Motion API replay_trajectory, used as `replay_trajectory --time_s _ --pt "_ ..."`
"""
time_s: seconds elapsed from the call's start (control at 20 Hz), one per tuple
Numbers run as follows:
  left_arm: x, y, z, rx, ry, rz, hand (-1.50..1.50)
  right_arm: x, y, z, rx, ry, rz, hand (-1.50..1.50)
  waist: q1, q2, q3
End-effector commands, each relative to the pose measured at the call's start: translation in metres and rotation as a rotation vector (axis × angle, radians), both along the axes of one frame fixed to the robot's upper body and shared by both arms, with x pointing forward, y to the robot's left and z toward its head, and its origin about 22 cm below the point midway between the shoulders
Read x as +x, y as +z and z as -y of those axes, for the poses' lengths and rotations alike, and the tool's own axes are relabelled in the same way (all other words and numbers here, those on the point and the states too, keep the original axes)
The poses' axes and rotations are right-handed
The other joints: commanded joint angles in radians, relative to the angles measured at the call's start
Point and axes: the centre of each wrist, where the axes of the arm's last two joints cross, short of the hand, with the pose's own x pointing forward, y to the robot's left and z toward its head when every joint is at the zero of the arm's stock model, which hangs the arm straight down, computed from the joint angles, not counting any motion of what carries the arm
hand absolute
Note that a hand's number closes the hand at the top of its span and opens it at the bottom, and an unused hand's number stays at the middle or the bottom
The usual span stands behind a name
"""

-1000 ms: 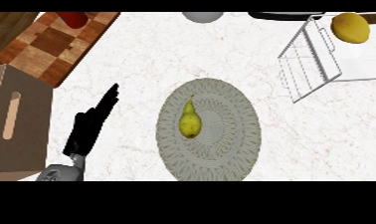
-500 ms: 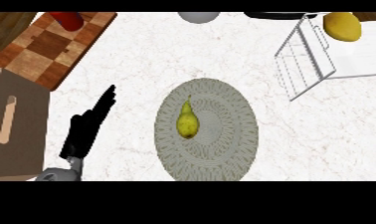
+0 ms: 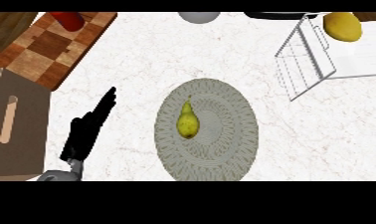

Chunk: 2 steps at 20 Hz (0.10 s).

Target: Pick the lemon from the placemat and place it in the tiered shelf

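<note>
White counter, lemon (image 3: 343,26) on tiered shelf (image 3: 308,63), left robot hand (image 3: 86,131) well apart.

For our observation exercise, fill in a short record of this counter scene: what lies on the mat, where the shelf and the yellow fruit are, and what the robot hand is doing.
on the placemat: a yellow-green pear-shaped fruit, stem pointing up the view
wire tiered shelf: upper right
round yellow fruit: in the top right corner, by the shelf
left robot hand: open, fingers straight, left of the placemat, touching nothing
right robot hand: not in view
checkered cutting board: upper left
</note>
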Motion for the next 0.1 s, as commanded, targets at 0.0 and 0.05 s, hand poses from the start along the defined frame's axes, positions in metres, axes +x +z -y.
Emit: replay_trajectory --time_s 0.0,0.05 --pt "-0.0006 0.0019 -0.0025 0.008 -0.004 0.001 0.0 -0.0175 0.0075 0.0068 -0.032 0.013 -0.044 -1.5 0.01 0.001 0.0" --pt "0.0025 0.0016 0.0055 0.01 -0.005 0.0 0.0 -0.0188 0.0031 0.0072 -0.036 0.014 -0.065 -1.5 0.007 0.002 0.0"
